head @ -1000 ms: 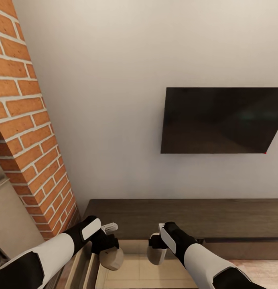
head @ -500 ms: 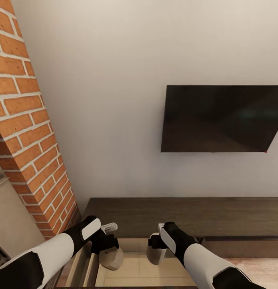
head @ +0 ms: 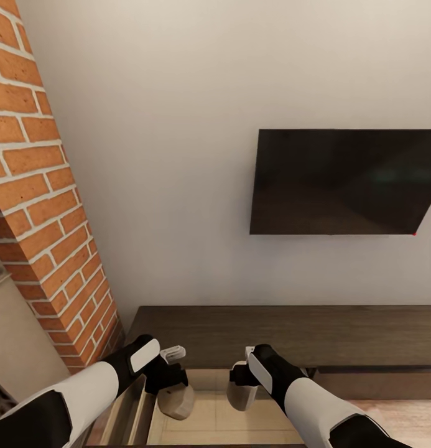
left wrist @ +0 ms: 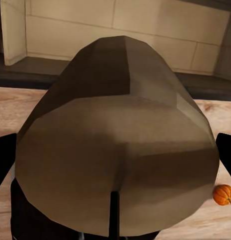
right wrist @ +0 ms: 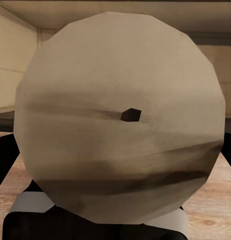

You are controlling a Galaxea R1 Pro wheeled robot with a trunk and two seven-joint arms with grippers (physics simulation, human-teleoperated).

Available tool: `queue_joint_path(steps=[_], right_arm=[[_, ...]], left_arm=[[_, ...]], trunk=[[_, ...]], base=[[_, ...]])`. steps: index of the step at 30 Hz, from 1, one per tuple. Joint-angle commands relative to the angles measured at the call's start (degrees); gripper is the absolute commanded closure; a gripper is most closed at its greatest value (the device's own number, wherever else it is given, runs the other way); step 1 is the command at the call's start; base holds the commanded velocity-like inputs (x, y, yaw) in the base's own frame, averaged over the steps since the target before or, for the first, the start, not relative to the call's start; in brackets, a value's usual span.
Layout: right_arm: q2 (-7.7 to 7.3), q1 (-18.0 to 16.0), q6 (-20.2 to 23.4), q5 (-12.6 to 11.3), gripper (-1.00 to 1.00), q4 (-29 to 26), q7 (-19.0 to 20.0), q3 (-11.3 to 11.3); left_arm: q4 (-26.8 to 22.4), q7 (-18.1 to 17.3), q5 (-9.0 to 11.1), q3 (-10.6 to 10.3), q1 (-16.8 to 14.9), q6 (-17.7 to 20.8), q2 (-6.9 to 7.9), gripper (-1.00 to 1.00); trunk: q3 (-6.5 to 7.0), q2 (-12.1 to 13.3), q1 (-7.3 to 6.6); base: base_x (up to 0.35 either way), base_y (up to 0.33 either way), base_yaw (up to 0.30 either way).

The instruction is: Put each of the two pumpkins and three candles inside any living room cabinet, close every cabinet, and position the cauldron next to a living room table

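Two candles are held, one per gripper: the left gripper pinches a tan candle, and the right gripper pinches a cream candle (wick dimple facing its wrist camera). Both hang over the open drawer of the cabinet. Beyond the left gripper, a pumpkin lies on the floor.

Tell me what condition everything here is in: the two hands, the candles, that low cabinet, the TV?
Left hand: shut on a tan candle.
Right hand: shut on a cream candle.
Cabinet: a drawer is pulled open beneath the hands, its pale inside showing.
Pumpkin: lying on the wood floor, not yet stored.
TV: dark screen, on the wall.
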Motion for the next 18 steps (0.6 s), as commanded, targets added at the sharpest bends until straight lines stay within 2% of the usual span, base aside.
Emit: queue_joint_path(steps=[1,5,8,13,16,17,18], right_arm=[[0.0,0.0,0.0,0.0,1.0,0.0,0.0,0.0],[0.0,0.1,-0.1,0.0,1.0,0.3,0.0,0.1],[0.0,0.1,-0.1,0.0,1.0,0.6,0.0,0.1],[0.0,0.1,-0.8,0.0,1.0,0.8,0.0,0.1],[0.0,0.2,-2.1,0.0,1.0,1.5,-0.4,0.3],[0.0,0.4,-2.3,0.1,1.0,1.9,-0.5,0.8],[0.0,0.6,-2.6,0.0,1.0,2.6,-0.6,2.1]], left_arm=[[0.0,0.0,0.0,0.0,0.0,0.0,-0.02,1.0],[0.0,0.0,-0.1,0.0,0.0,-0.3,-0.05,1.0],[0.2,0.1,-0.1,0.0,0.1,-2.0,-0.06,1.0],[3.0,0.4,-0.2,-0.1,0.1,-3.9,-0.24,1.0],[3.7,2.0,-0.3,-0.2,0.1,-4.1,-1.58,1.0],[3.7,3.4,-0.3,-0.2,0.1,-4.2,-2.22,1.0],[3.8,6.3,-0.3,-0.2,0.1,-4.6,-3.18,1.0]], trunk=[[-0.18,-0.4,0.22],[-0.9,-2.0,1.1],[-1.44,-3.2,1.76],[-2.34,-5.2,2.86],[-2.88,-6.4,3.52],[-3.06,-6.8,3.74],[-3.24,-7.2,3.96]], base=[[0.0,0.0,0.0],[0.0,0.0,0.0],[0.0,0.0,0.0],[0.0,0.0,0.0],[0.0,0.0,0.0],[0.0,0.0,0.0],[0.0,0.0,0.0]])
